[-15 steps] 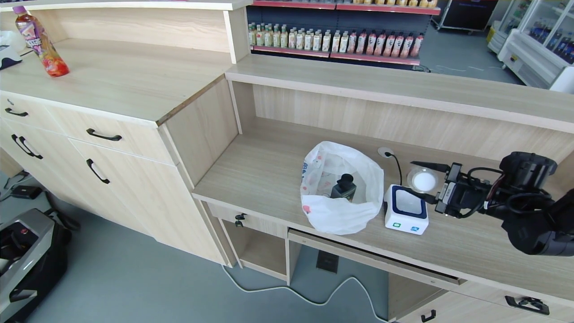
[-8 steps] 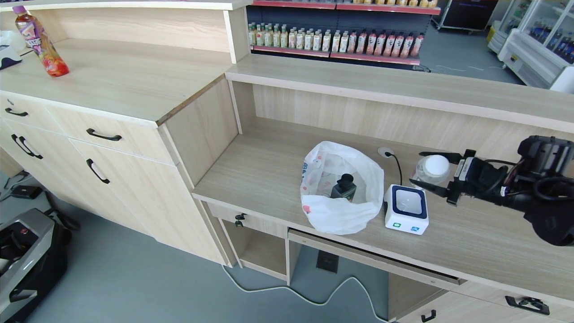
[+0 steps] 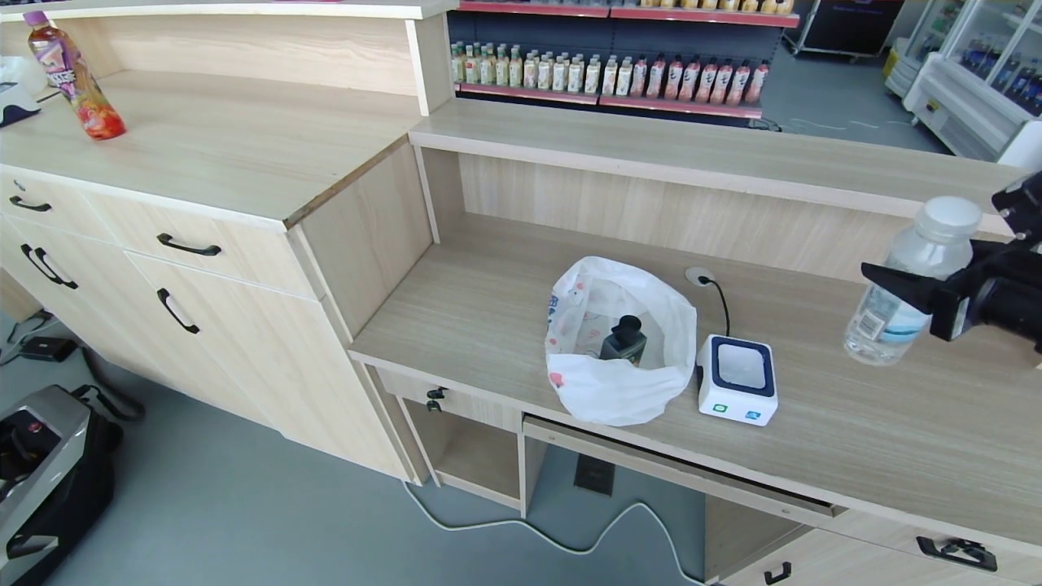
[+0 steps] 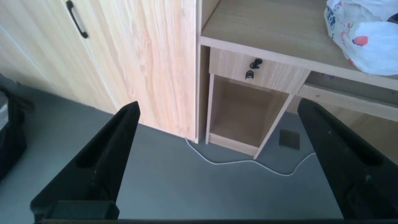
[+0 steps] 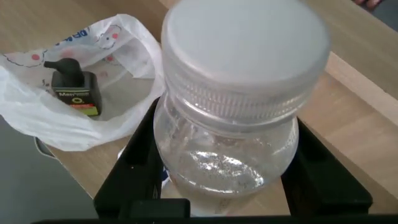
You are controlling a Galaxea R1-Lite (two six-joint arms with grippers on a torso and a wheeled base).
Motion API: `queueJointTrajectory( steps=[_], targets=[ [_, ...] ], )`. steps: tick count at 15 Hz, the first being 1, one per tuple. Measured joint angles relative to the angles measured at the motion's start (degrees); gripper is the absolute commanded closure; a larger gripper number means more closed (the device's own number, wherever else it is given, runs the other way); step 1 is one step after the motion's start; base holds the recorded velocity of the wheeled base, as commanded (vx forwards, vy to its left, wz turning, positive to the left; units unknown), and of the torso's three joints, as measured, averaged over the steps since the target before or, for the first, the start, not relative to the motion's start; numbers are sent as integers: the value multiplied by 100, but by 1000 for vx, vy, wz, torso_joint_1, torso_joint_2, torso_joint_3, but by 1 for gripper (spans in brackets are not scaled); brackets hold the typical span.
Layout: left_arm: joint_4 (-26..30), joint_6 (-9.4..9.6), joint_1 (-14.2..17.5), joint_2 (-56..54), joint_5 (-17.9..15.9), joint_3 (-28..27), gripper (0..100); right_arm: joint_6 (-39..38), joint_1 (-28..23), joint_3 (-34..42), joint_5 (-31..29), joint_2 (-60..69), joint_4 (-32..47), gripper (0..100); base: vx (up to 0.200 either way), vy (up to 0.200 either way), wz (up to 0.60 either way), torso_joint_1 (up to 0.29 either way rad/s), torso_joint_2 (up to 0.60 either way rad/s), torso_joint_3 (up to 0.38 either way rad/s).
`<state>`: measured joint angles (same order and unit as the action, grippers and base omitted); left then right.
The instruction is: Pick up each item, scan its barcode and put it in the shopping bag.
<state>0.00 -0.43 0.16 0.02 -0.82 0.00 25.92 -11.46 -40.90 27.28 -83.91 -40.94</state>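
The right hand (image 3: 910,283) is clamped around a clear water bottle (image 3: 928,244) with a white cap, roughly upright at the right edge of the head frame. It is well apart from the white scanner (image 3: 737,378) on the tabletop (image 3: 488,309). Just left of the scanner, mid-frame, the shopping bag (image 3: 610,391) holds a dark pump bottle (image 3: 625,338). The left hand (image 4: 214,168) hangs spread wide above the floor (image 4: 155,186).
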Motion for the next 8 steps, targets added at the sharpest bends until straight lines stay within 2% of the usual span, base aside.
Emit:
queueJointTrajectory(
  steps=[3, 6, 8],
  targets=[
    [0, 0, 0, 0, -5, 0, 0, -44, -599, 240, -95, 439, 202, 100, 0, 0, 0, 0, 0, 0],
    [0, 0, 0, 0, -5, 0, 0, -41, -1023, 383, -521, 679, 174, 100, 0, 0, 0, 0, 0, 0],
    [0, 0, 0, 0, -5, 0, 0, -52, -1069, 402, -600, 753, 174, 100, 0, 0, 600, 2, 0, 5]
  ],
)
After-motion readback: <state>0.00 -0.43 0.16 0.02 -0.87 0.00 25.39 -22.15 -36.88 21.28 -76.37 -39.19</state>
